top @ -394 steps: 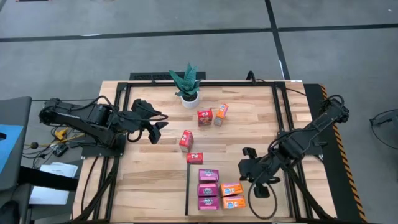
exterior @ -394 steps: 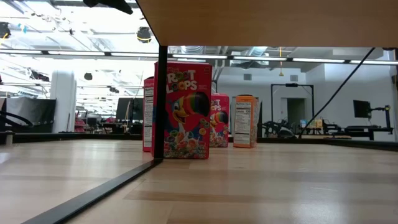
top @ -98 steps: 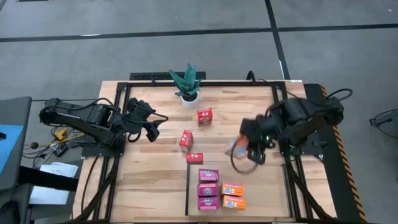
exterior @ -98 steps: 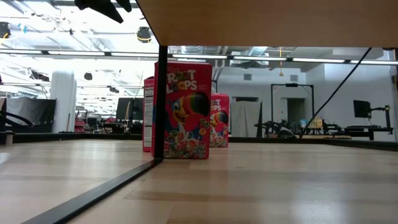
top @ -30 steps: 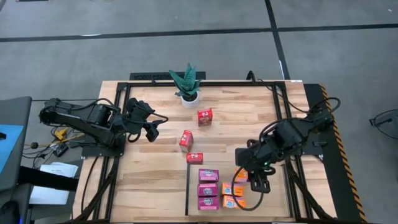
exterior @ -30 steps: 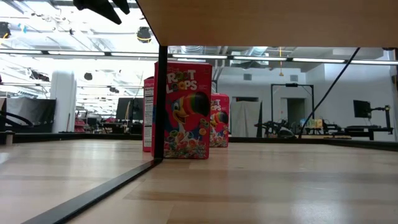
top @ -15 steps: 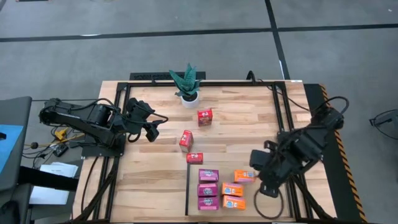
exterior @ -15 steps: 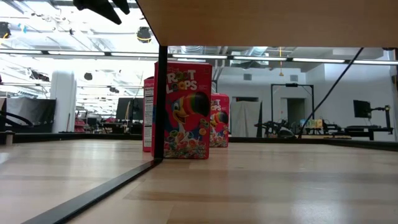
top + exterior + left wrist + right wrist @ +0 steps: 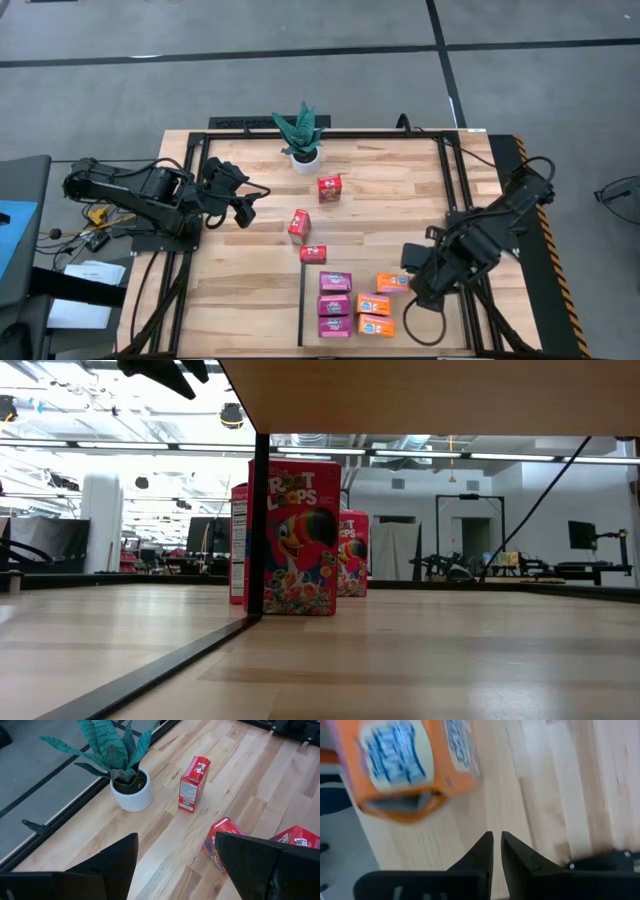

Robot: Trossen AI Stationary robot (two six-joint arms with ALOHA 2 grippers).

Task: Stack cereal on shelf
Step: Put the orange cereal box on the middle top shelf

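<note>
Your right gripper (image 9: 415,285) sat w/ fingers nearly pressed together, holding nothing, just beside the third orange box (image 9: 392,283) lying on the shelf (image 9: 430,225) near its two mates — left gripper (image 9: 245,208) hung spread over the surface's left side.

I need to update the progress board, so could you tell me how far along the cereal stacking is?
Done: three purple boxes and three orange boxes lie on the shelf. In hand: nothing; the right gripper, nearly shut and empty, is beside the newest orange box. Left: three red boxes on the table; the left gripper waits open.
</note>
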